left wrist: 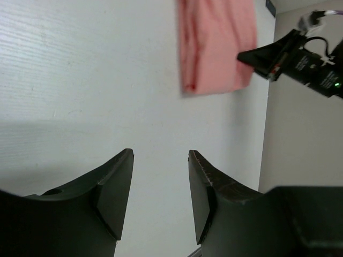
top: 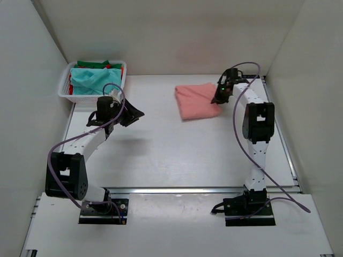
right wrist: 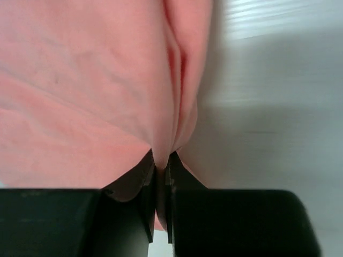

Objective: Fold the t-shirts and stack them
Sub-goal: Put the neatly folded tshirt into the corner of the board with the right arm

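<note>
One salmon-pink t-shirt (top: 194,99) lay folded on the table (top: 161,150), edge pinched in my right gripper (right wrist: 162,156); left gripper (left wrist: 160,153) hung spread, empty. In basket (top: 65,92), teal shirt (top: 90,80) and others looked unfolded.

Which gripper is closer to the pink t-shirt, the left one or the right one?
Right. The right gripper is shut on the pink t-shirt at its right-hand edge. The left gripper hangs open over the table, apart from the shirt on its left, near the basket.

A robotics lab cell: plain white panels (top: 161,32) box in the white table (top: 161,150).
</note>
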`<state>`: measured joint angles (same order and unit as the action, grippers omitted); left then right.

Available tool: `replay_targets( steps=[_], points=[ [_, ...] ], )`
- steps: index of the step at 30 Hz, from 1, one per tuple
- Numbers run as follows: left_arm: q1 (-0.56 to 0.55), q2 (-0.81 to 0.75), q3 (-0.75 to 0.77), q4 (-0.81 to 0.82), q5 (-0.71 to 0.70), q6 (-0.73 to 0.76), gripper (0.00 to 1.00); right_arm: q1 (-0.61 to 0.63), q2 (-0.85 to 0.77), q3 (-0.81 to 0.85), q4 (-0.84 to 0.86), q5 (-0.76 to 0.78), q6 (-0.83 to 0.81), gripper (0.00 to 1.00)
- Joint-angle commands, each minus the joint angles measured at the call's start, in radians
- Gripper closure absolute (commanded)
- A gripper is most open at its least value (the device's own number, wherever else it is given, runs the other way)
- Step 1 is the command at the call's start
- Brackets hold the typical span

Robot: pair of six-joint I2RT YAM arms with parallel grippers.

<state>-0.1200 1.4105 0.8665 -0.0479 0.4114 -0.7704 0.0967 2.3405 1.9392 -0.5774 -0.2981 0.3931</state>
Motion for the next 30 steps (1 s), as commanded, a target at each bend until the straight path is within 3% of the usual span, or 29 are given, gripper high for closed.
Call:
replay_targets(
  steps=[1,10,14,18,23,30],
  points=[
    [-0.009,0.016,-0.001,0.005,0.046,0.026,0.44,-0.095,-0.021,0.05,-0.153,0.264,-0.256,1.0],
    [-0.027,0.058,0.011,-0.027,0.061,0.071,0.44,-0.265,0.068,0.17,0.017,0.465,-0.63,1.0],
    [-0.047,0.079,-0.006,-0.036,0.076,0.083,0.45,-0.305,0.068,0.086,0.18,0.522,-0.756,1.0],
    [-0.061,0.079,-0.024,-0.043,0.069,0.095,0.44,-0.344,0.092,0.052,0.287,0.565,-0.767,1.0],
    [-0.067,0.114,-0.026,-0.058,0.058,0.114,0.44,-0.37,0.043,-0.097,0.546,0.528,-0.868,1.0],
    [-0.093,0.145,-0.001,-0.075,0.043,0.115,0.45,-0.371,0.164,0.162,0.426,0.484,-0.781,1.0]
  ],
)
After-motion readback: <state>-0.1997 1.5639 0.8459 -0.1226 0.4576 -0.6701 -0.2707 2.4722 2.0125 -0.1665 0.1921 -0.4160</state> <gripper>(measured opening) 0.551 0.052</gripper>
